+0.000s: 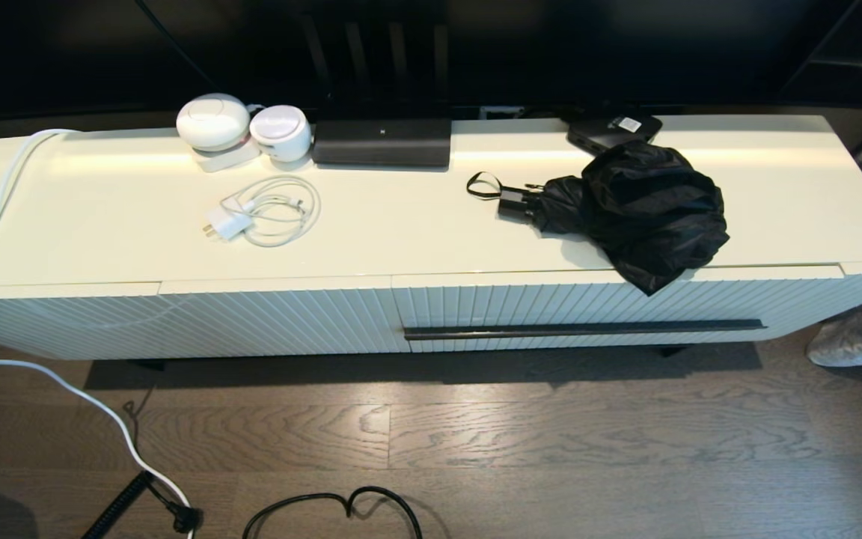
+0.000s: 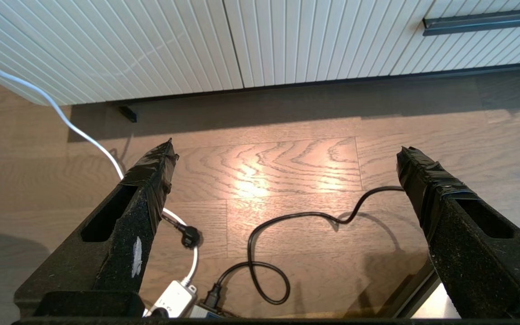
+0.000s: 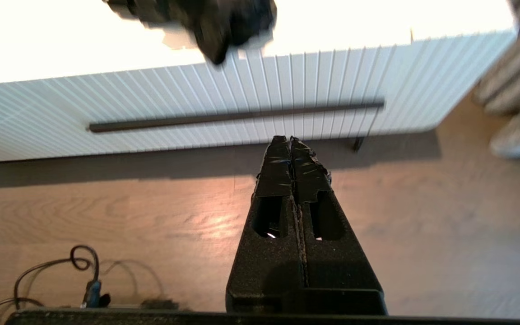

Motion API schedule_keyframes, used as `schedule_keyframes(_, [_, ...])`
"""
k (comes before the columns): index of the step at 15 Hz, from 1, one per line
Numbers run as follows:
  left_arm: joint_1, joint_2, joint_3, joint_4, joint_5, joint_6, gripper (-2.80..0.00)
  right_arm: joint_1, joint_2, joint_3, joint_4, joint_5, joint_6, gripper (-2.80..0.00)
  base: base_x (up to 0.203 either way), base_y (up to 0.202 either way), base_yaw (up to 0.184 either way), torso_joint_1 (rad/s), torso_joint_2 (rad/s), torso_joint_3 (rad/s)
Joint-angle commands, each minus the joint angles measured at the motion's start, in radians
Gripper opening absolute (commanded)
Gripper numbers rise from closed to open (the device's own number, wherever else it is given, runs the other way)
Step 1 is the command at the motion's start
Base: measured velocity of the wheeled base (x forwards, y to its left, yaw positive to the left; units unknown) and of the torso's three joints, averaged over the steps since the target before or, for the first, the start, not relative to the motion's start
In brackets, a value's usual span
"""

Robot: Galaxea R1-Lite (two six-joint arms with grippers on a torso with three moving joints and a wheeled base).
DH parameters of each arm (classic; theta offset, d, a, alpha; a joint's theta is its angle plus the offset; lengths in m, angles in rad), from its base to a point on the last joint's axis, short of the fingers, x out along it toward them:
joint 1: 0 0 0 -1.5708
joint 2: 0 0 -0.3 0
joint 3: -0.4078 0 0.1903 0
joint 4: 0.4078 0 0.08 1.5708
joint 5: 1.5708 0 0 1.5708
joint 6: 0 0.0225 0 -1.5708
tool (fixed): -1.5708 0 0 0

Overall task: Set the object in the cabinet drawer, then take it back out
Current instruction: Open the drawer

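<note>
Two end effectors, neither visible from the head camera, both well above the wood floor (image 1: 476,449) in front of the cabinet. Left end effector (image 2: 285,151): released, fingers (image 2: 149,180) spread wide apart, nothing between them; below it a black cord (image 2: 287,221) loops on the floor and a white cable (image 2: 61,117) runs toward the cabinet's left end. Right end effector (image 3: 290,141): clenched, the two taped fingertips pressed together, holding nothing; it points toward the drawer front, apart from it, with floor between.

Cabinet drawer (image 1: 581,303): closed, vertically ribbed cream front, long dark bar handle (image 1: 584,329) running across it. To its left sits the diagonally ribbed panel (image 1: 176,318), no handle.

Umbrella (image 1: 640,209): lying on the cabinet top (image 1: 401,232), right of centre, above the drawer. Bunched black fabric hangs slightly over the front edge. Short handle points left; thin wrist loop (image 1: 482,185) lies flat on the top beside it.

Left of centre on the top: coiled white charger cable with plug (image 1: 266,213).

Back edge, left to right: two white rounded devices (image 1: 244,127) touching each other, long black rectangular device (image 1: 382,142), flat black box with white label (image 1: 614,129) just behind the umbrella fabric.
</note>
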Motion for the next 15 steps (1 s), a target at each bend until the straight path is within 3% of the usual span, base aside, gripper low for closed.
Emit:
schedule_keyframes(1, [0.0,0.001,0.0,0.001,0.0,0.001,0.0,0.003,0.17,-0.109,-0.003,0.004,-0.027,-2.8,0.0,0.0,0.0,0.0,0.0,0.0])
schedule_keyframes(5, [0.0,0.001,0.0,0.0,0.0,0.001,0.0,0.013,0.46,-0.403,0.002,0.04,-0.228,-2.8,0.0,0.0,0.0,0.0,0.0,0.0])
schedule_keyframes(8, [0.0,0.001,0.0,0.001,0.0,0.001,0.0,0.043,0.638,-0.52,0.003,0.1,-0.515,-2.8,0.0,0.0,0.0,0.0,0.0,0.0])
schedule_keyframes(12, [0.0,0.001,0.0,-0.001,0.0,0.001,0.0,0.222,0.813,-0.567,-0.004,0.067,-0.847,-2.8,0.0,0.0,0.0,0.0,0.0,0.0])
schedule_keyframes(15, [0.0,0.001,0.0,0.001,0.0,0.001,0.0,0.42,0.914,-0.606,-0.006,-0.038,-0.918,-2.8,0.0,0.0,0.0,0.0,0.0,0.0])
